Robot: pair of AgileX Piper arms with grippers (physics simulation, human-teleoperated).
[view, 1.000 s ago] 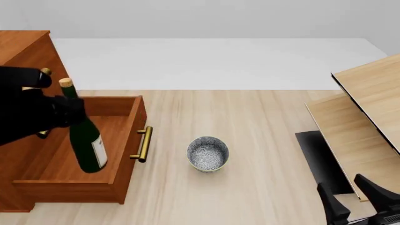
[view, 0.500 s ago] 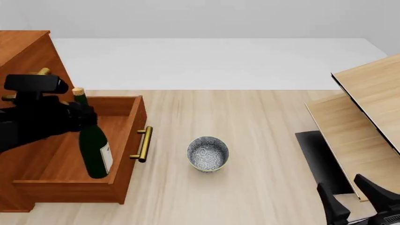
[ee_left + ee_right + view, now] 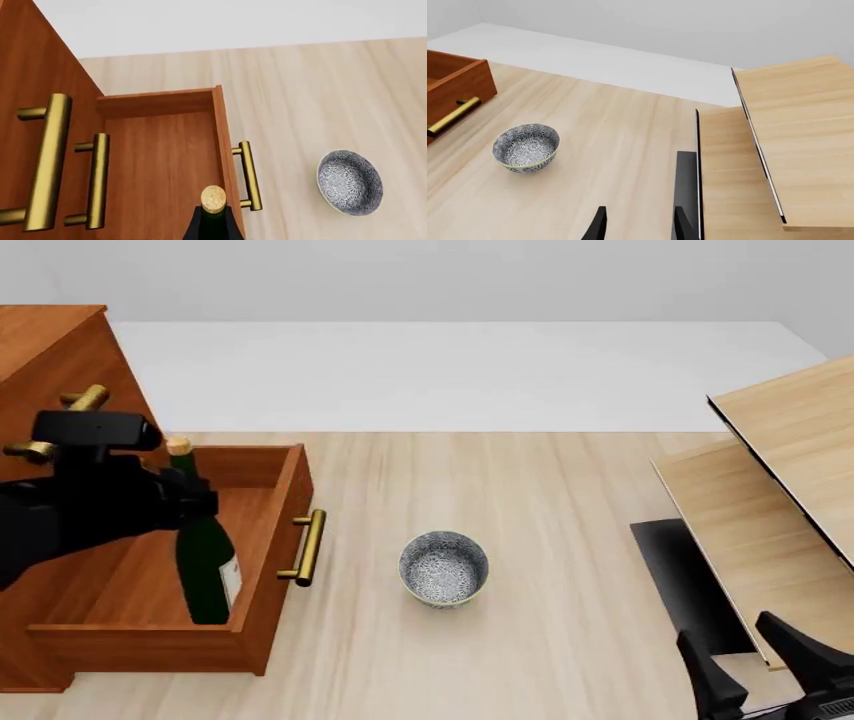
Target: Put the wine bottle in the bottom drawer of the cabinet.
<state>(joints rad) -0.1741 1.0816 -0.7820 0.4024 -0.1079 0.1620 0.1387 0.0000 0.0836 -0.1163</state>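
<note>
The wine bottle [image 3: 208,565], dark green with a tan cork, stands nearly upright inside the open bottom drawer [image 3: 147,646] of the cabinet [image 3: 51,352], close to the drawer's handle side. My left gripper [image 3: 179,496] is shut on its neck just under the cork. The left wrist view looks straight down on the cork of the wine bottle [image 3: 213,199] over the bottom drawer [image 3: 160,165]; the black fingers show there at the bottom edge. Near the table's front right corner my right gripper [image 3: 750,668] is open and holds nothing, far from the drawer.
A speckled grey bowl [image 3: 443,568] sits on the table just right of the drawer's brass handle [image 3: 307,548]. Pale light-wood furniture [image 3: 781,470] with a black base fills the right side. The two upper drawers' brass handles [image 3: 50,160] stick out above the open drawer.
The bottle has swung from a tilt to nearly upright and sunk lower into the drawer. My left gripper shifted right and down with it. The right arm has not moved.
</note>
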